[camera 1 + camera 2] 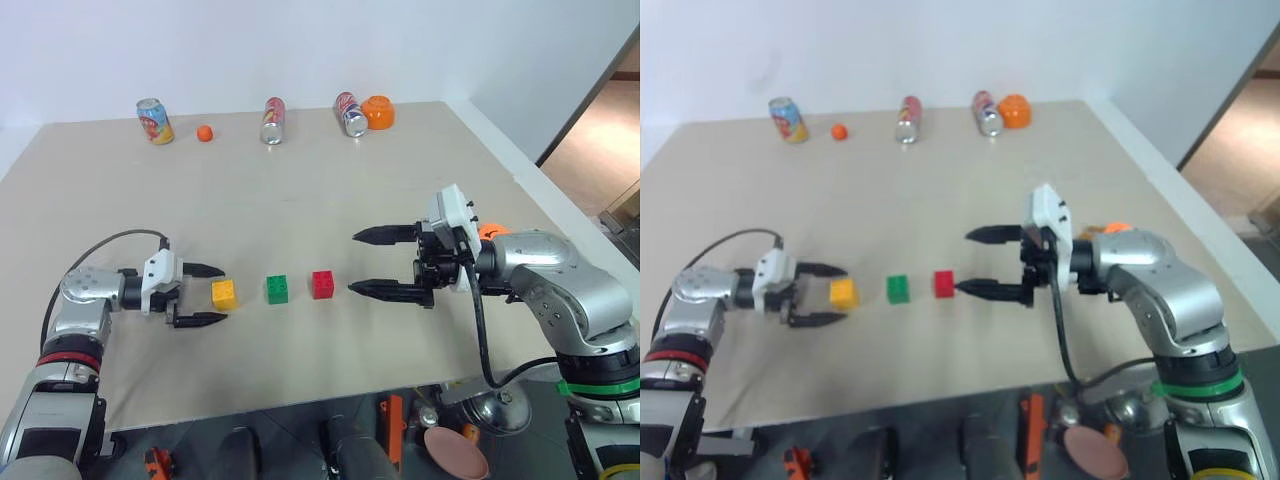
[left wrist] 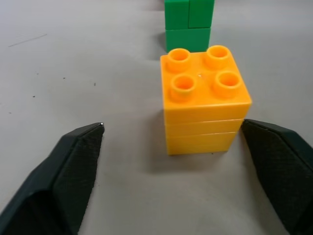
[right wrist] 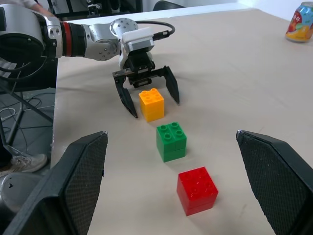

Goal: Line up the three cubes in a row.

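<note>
The three cubes stand in a straight line on the beige table [image 1: 330,190]: the yellow cube [image 1: 224,293] on the left, the green cube [image 1: 277,289] in the middle, the red cube [image 1: 323,284] on the right. My left gripper [image 1: 225,294] is open, with a black finger on each side of the yellow cube [image 2: 205,98]. One finger [image 2: 73,166] stands well off it, the other finger [image 2: 279,166] lies close beside it. My right gripper [image 1: 352,262] is open wide, just right of the red cube [image 3: 197,190], holding nothing.
Along the table's far edge stand a colourful can [image 1: 154,121], a small orange ball [image 1: 204,133], two more cans [image 1: 273,120] [image 1: 350,114] and an orange pumpkin-faced toy [image 1: 378,111]. The table's front edge [image 1: 300,405] runs close below the cubes.
</note>
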Robot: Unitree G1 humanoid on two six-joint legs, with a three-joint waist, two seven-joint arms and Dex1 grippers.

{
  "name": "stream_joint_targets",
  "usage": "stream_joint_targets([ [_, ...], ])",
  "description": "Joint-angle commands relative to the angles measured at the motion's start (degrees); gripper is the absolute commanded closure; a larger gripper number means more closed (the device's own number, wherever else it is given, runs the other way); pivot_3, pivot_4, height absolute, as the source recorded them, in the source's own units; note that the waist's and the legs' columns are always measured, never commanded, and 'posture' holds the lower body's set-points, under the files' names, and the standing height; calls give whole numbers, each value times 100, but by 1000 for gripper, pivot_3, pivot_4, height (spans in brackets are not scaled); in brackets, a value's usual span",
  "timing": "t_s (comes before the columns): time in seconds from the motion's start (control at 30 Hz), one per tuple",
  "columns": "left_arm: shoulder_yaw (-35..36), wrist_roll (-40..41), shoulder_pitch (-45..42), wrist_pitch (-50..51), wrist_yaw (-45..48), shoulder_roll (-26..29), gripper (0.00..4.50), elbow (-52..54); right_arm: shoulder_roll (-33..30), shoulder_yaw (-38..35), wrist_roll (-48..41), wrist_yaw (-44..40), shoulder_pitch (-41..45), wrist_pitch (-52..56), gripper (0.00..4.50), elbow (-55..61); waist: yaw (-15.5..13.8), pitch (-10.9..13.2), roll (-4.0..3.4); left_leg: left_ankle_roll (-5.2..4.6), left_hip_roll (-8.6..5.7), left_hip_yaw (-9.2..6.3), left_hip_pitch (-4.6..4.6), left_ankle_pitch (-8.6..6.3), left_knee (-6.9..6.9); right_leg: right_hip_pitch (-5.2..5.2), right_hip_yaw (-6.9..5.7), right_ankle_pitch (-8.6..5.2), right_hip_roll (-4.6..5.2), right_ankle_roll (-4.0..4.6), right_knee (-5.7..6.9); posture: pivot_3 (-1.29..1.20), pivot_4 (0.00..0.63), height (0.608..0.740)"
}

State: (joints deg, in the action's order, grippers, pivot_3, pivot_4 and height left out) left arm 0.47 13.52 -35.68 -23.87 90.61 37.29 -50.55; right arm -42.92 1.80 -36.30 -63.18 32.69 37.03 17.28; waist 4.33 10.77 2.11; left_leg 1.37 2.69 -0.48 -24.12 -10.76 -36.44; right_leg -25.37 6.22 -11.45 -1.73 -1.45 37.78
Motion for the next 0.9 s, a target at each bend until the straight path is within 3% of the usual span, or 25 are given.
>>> stream_joint_targets([
  [0.03, 20, -63, -58, -13, 140, 184, 16, -94, 6, -36, 12, -103, 223, -116, 147, -71, 1, 0, 0, 0, 0, 0, 0, 0, 0, 0, 0, 0, 0, 0, 0, 0, 150, 740],
  [0.4, -519, 301, 131, 807, 189, 1423, 16, 304, 48, 183, 273, -542, 675, -368, 147, -611, 46, 1, 0, 0, 9, 1, 4, 0, 2, -16, -1, -9, -9, 15, 25, 0, 150, 740],
  [0.53, -21, 368, 100, 1186, 66, 1696, 16, 321, 16, 189, 357, -687, 796, -450, 147, -813, 31, 2, 0, 0, 9, 0, 1, 0, 2, -19, -5, -12, -8, 21, 29, 0, 150, 740],
  [0.63, 366, 453, 102, 1854, -557, 1777, 16, 413, -42, 77, 521, -664, 803, -623, 147, -1085, 23, 2, 0, 0, 9, 1, -5, 0, 2, -24, -5, -12, -7, 20, 29, 0, 150, 740],
  [0.8, 1490, 1139, 367, 3084, -2079, 1525, 16, 1427, 285, -333, 1083, 531, 790, -1107, 147, -1655, 22, 2, 2, 0, 9, 2, -14, 0, 1, -35, -6, -9, -6, 14, 32, 0, 150, 740],
  [0.9, 2068, 1477, 1143, 3674, -3407, 903, 16, 3032, 686, -836, 1155, 1638, 405, -1020, 147, -1545, 21, 0, 0, 0, 10, 8, -13, 0, 5, -39, -3, 3, -3, -7, 37, 0, 150, 740],
])
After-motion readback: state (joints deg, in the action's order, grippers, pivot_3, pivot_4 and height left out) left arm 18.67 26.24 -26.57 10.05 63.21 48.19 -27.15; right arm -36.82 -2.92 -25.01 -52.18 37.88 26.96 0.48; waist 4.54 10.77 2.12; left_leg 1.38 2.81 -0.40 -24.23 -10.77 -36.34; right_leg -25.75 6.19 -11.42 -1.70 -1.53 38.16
